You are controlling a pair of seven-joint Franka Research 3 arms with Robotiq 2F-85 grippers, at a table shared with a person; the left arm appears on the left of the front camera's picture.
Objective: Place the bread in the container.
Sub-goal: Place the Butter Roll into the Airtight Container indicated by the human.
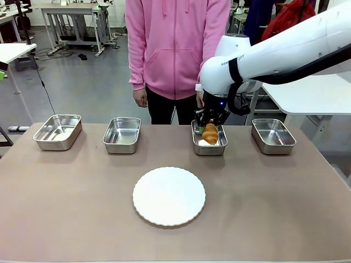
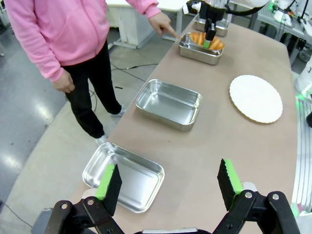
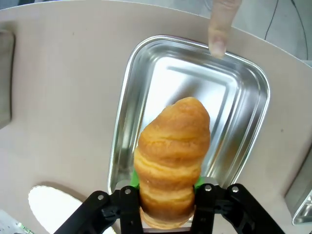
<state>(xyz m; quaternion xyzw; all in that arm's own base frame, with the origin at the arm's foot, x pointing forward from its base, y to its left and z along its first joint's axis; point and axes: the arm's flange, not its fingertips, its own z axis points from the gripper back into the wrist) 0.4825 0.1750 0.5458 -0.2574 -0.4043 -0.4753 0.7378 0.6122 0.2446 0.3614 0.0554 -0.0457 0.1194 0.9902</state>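
Right hand (image 1: 210, 127): pressed onto the bread, one finger on each flank; it hangs over the third pan from the left in the far row, carried by the white right arm (image 1: 285, 49) entering from the right.
Bread (image 3: 173, 156): golden-brown ridged croissant, pinched at one end between the green pads, its free tapered end pointing down into the pan. From the front view it sits low inside the pan; whether it touches the pan floor cannot be told.
Container (image 3: 243, 141): shiny steel pan with rolled rim directly under the bread, on the far side of the surface, right of centre.
Person's hand (image 2: 161, 22): a fingertip rests at the far rim of this container, pointing at it; the person in a pink hooded top stands at the far edge.
Left hand (image 2: 168, 183): spread wide, nothing between the pads, hovering above the near-left part of the surface beside the leftmost pan (image 2: 124, 175).
Other pans: second from left (image 1: 122, 135) and rightmost (image 1: 272, 136), each apart from its neighbours.
White plate (image 1: 169, 196): round, scallop-edged, near the centre of the surface (image 1: 66, 208).
Writing: dark lettering on the right arm's casing, cut off by a black band and too small to read.
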